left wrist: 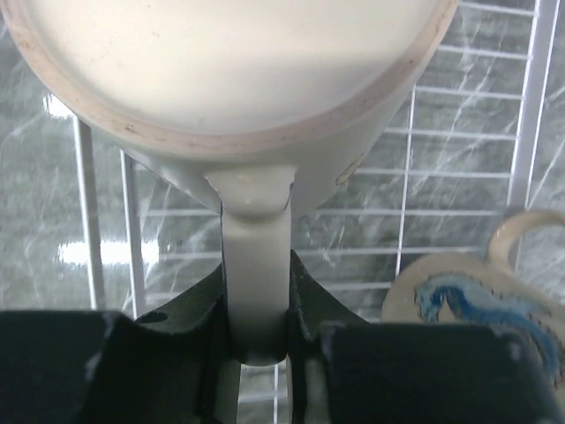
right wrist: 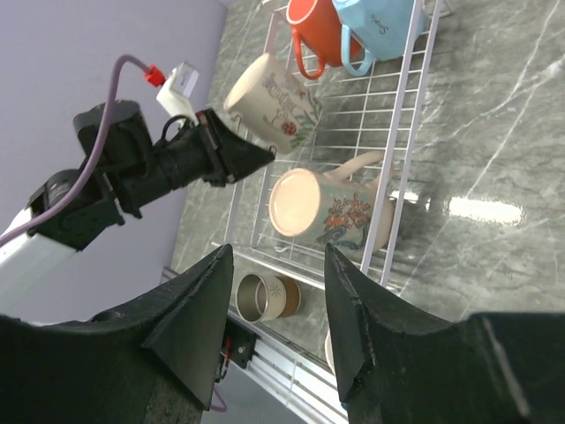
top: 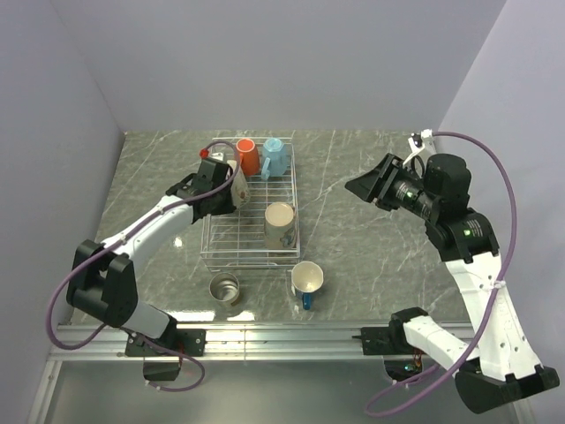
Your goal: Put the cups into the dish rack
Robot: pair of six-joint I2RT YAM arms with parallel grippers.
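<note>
The wire dish rack point(top: 221, 240) sits mid-table. An orange mug point(top: 248, 155) and a light blue mug point(top: 275, 156) stand at its far end. A beige mug point(top: 280, 225) stands upside down inside. My left gripper point(top: 226, 187) is shut on the handle point(left wrist: 256, 265) of the white mug point(top: 237, 180), held tilted over the rack's far left part. A steel mug point(top: 224, 288) and a cream mug point(top: 307, 279) are on the table in front of the rack. My right gripper point(top: 366, 187) is open and empty, raised to the right of the rack.
Purple walls close in the left, back and right sides. A metal rail point(top: 282, 336) runs along the near table edge. The right wrist view shows the rack point(right wrist: 402, 132), the held white mug point(right wrist: 274, 102) and the steel mug point(right wrist: 265, 296).
</note>
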